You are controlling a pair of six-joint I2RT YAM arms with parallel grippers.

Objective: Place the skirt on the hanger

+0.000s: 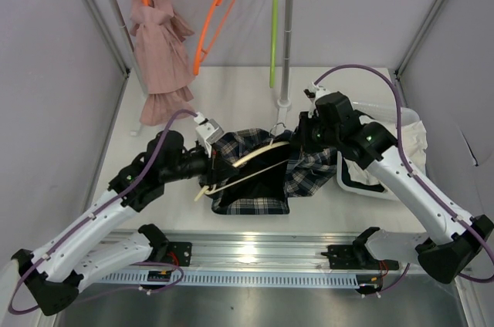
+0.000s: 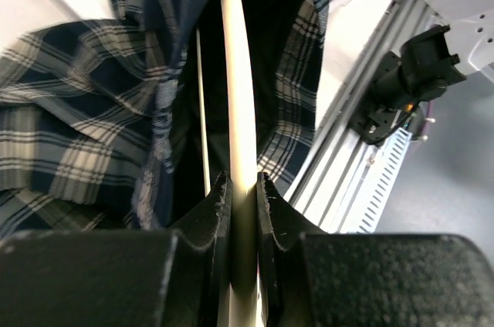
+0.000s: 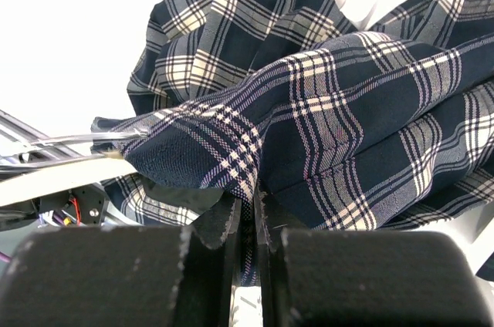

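The dark plaid skirt (image 1: 255, 169) is held up above the white table between the arms. The cream hanger (image 1: 251, 157) runs across and partly inside the skirt, with its hook near the rack foot. My left gripper (image 1: 210, 163) is shut on the hanger's arm (image 2: 242, 111), which runs into the skirt's opening (image 2: 93, 111). My right gripper (image 1: 302, 140) is shut on a fold of the skirt (image 3: 309, 103) at its right edge. A pale piece of the hanger (image 3: 54, 176) shows at the left of the right wrist view.
A clothes rack (image 1: 285, 49) stands at the back with a pink garment (image 1: 160, 49), orange hangers (image 1: 216, 18) and a lime-green hanger (image 1: 273, 34). A white basket with white cloth (image 1: 401, 142) sits at the right. A metal rail (image 1: 255, 254) runs along the near edge.
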